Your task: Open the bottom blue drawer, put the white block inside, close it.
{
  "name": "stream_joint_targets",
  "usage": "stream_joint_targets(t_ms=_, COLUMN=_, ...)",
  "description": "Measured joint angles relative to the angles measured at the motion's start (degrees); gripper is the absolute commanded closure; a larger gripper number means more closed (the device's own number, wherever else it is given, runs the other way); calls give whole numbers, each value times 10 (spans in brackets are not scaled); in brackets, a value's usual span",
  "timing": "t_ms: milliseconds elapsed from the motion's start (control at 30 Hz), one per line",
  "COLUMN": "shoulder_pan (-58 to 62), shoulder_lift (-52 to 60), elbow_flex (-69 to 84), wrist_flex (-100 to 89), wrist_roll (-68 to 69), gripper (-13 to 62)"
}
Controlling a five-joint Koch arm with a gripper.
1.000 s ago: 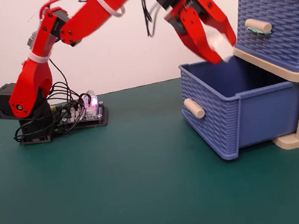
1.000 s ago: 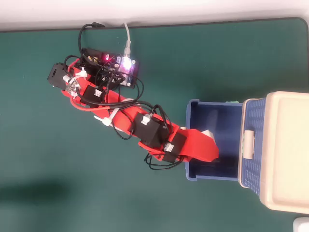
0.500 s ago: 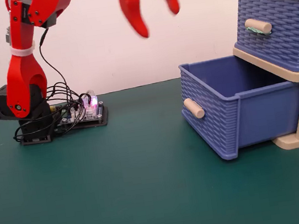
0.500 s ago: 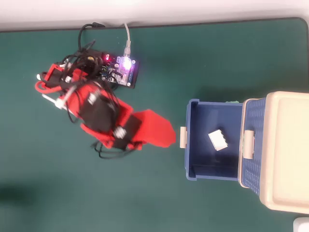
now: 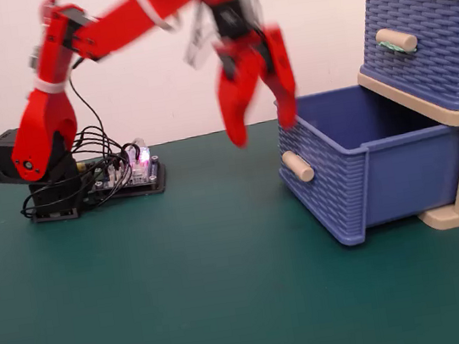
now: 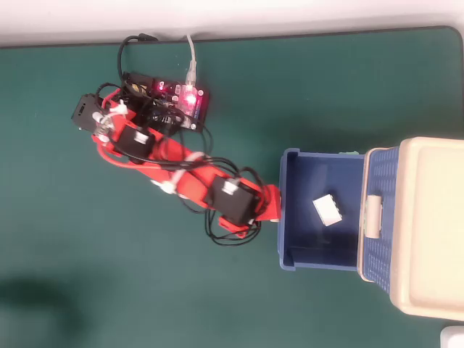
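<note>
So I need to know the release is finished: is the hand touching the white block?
Apart. The overhead view shows the white block lying alone on the floor of the bottom blue drawer, while the hand hangs outside the drawer's front.

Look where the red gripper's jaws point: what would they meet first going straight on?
Probably the green table mat, just before the open blue basket-weave plastic drawer; the red gripper points downward, though depth is unclear.

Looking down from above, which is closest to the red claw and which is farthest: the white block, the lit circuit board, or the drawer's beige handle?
Going by the overhead view, from the claw:
1. The beige handle, right beside it on the drawer front.
2. The white block, inside the open bottom blue drawer.
3. The circuit board, by the arm's base.
</note>
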Motion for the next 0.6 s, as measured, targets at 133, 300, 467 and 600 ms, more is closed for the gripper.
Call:
stream_joint_targets(t_ms=133, shoulder_pan=-11, shoulder_lift=-18, elbow_flex=0, wrist_flex=-19, wrist_roll=3, gripper=156)
stream_joint_targets(t_ms=300, shoulder_pan=-26, shoulder_lift=-46, elbow_flex=0, wrist_flex=-76, wrist_roll=8, gripper=156)
stream_joint_targets(t_ms=467, shoulder_pan=-48, shoulder_lift=-115, elbow_flex=-72, wrist_flex=-190, wrist_roll=9, gripper=155)
stream_joint_targets(t_ms=600, shoulder_pan=-61, shoulder_lift=-195, elbow_flex=-156, wrist_flex=-290, wrist_roll=11, gripper=156)
